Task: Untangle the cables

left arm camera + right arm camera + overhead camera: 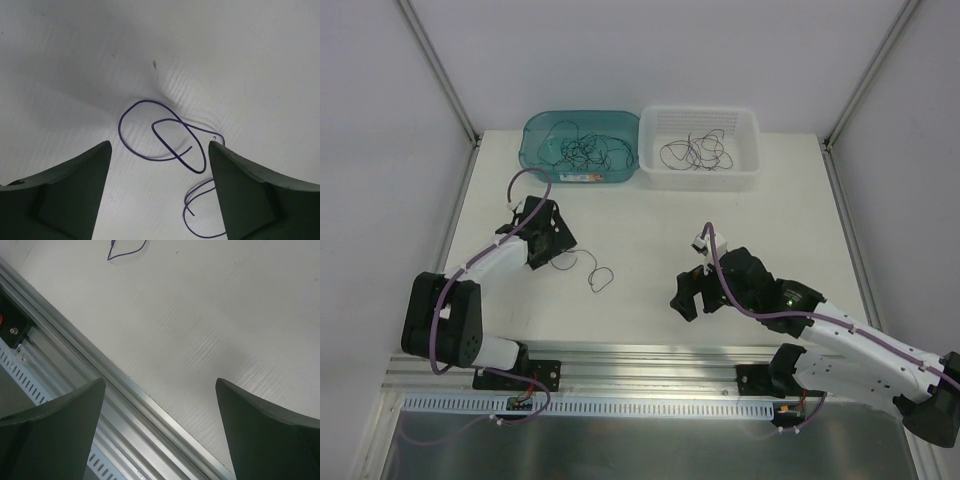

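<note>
1. A white table (650, 225) is seen, bordered at its near edge by an aluminium rail (650, 358).
2. A teal translucent bin (532, 150) is placed at the far edge, left of centre.
3. A white slotted basket (700, 181) is set just beside it, on the right.

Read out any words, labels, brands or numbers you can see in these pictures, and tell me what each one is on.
Sticker on the front wall of the teal bin: printed, but too small and blurred to read.
No other text shows in any view.
</note>
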Available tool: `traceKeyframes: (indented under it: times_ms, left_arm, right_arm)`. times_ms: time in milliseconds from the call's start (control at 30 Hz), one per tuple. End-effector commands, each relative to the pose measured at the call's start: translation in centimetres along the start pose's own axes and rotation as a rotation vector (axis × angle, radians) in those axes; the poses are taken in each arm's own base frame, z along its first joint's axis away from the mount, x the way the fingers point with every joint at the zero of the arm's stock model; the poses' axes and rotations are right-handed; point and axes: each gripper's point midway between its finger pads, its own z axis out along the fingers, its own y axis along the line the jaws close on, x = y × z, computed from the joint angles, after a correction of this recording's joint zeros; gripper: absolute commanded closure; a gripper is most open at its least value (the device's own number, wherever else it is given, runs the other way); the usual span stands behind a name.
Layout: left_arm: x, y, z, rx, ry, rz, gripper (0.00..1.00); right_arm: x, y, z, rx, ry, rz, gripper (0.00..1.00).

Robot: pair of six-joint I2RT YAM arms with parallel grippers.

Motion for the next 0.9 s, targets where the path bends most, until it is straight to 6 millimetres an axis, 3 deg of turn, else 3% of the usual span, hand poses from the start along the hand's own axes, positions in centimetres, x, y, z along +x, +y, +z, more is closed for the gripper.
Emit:
traceKeyframes:
  times_ms: [0, 67, 200, 233, 333, 533, 867]
  left_arm:
    - [-1.3, -0.9, 1.1, -0.015, -0.046, -0.049, 0.24]
    - [-0.8, -1.2, 1.8, -0.018, -0.025, -0.035, 0.33]
    - [-0.1, -2.1, 1.7, 0.001, -0.017, -0.002, 0.67]
    - [-0.1, -2.5, 1.3, 0.015, -0.024, 0.018, 0.82]
    - [0.7, -3.8, 0.4, 0.064, -0.022, 0.077, 1.0]
    - [2.7, -7.2, -3.1, 0.254, 0.008, 0.217, 1.0]
    - [4.4, -13.2, -13.6, 0.701, 0.006, 0.386, 1.0]
  right_arm:
    - [-0.8, 0.5, 0.4, -0.017, -0.04, 0.016, 0.03]
    - [-0.7, 0.8, 0.6, -0.03, -0.038, 0.013, 0.03]
    - [-0.6, 1.2, 1.3, -0.047, -0.034, 0.013, 0.03]
    - [-0.8, 1.4, 1.4, -0.053, -0.039, 0.012, 0.03]
    - [-0.8, 1.5, 2.0, -0.054, -0.037, 0.006, 0.03]
    - [-2.1, 3.4, 2.8, -0.151, -0.075, -0.014, 0.02]
    - [-5.0, 4.6, 4.8, -0.21, -0.144, -0.046, 0.05]
